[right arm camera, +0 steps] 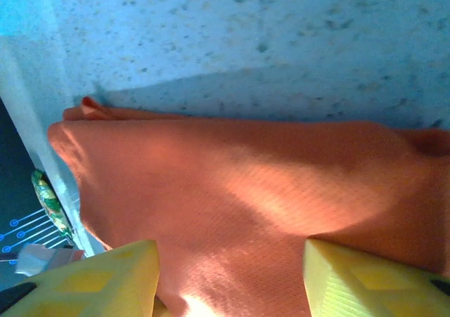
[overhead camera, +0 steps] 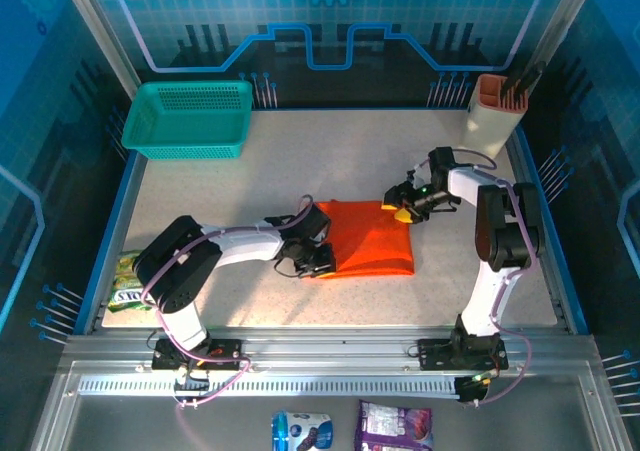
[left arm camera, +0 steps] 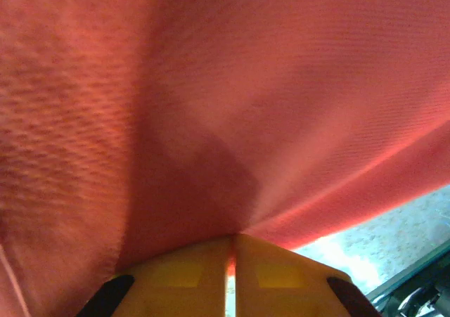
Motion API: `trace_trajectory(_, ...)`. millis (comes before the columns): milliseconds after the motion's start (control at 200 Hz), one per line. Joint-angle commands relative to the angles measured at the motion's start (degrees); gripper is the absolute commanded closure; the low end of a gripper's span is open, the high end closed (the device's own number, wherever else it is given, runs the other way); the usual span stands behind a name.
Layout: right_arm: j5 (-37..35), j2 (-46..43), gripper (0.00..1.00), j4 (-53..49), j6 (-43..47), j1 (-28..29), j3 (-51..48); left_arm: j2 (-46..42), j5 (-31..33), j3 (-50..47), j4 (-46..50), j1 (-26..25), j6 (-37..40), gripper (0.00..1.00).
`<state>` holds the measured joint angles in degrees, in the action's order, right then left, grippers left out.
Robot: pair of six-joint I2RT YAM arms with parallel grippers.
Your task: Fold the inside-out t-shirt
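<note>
The inside-out t-shirt [overhead camera: 370, 239] lay in the middle of the bench [overhead camera: 300, 161], seemingly folded once into a rectangle. The left gripper [overhead camera: 320, 262] was clamped on its edge, and the right gripper [overhead camera: 403, 211] was spread at its far corner. Another fold likely remained.

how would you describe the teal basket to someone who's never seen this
On the pale speckled table, look to the far left corner. There sits the shallow rectangular teal plastic mesh basket. Its grid of holes and raised walls set it apart from the orange-red cloth t-shirt lying mid-table.
</note>
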<state>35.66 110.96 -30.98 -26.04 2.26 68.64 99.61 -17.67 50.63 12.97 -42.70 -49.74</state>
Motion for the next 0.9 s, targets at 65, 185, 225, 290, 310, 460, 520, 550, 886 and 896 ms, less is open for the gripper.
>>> trace_trajectory(65, 1.7, 0.8, 0.45, 2.3, -1.4, 0.9, -2.0, -4.6, 0.1, -8.1, -2.2, 1.0, -3.2, 0.88)
trace_trajectory(185, 1.3, 0.3, 0.45, 4.0, -3.1, 3.2, -3.4, -8.8, -0.4, -12.5, -2.7, 3.6, -3.3, 0.88)
trace_trajectory(225, 0.9, 0.1, 0.45, 4.4, -3.8, 4.0, -3.8, -10.4, -0.5, -13.5, -2.2, 4.5, -2.8, 0.88)
trace_trajectory(290, 0.8, -0.6, 0.45, 5.1, -5.1, 5.3, -4.1, -13.1, -0.5, -14.7, -0.4, 5.7, -1.7, 0.88)
trace_trajectory(310, 1.0, -0.8, 0.45, 5.2, -5.5, 5.6, -4.2, -13.9, -0.6, -14.9, 0.5, 6.0, -1.4, 0.88)
trace_trajectory(460, 1.3, -5.6, 0.46, 6.1, -9.0, 7.1, -4.7, -18.4, 2.2, -11.5, 9.1, 7.4, 3.2, 0.87)
trace_trajectory(520, -0.8, -8.2, 0.47, 4.1, -8.0, 6.9, -4.7, -18.6, 3.3, -7.7, 11.8, 7.4, 5.1, 0.89)
trace_trajectory(550, -1.8, -9.5, 0.47, 3.2, -7.4, 6.6, -4.8, -18.3, 3.8, -5.7, 12.6, 7.4, 5.7, 0.9)
trace_trajectory(886, -5.9, -19.2, 0.5, -1.7, -3.0, 1.8, -9.1, -4.6, 11.2, 15.9, 15.2, 2.7, 8.0, 0.94)
trace_trajectory(896, -6.0, -19.4, 0.5, -1.7, -2.9, 1.8, -9.2, -4.0, 11.6, 16.6, 15.5, 2.4, 8.2, 0.93)
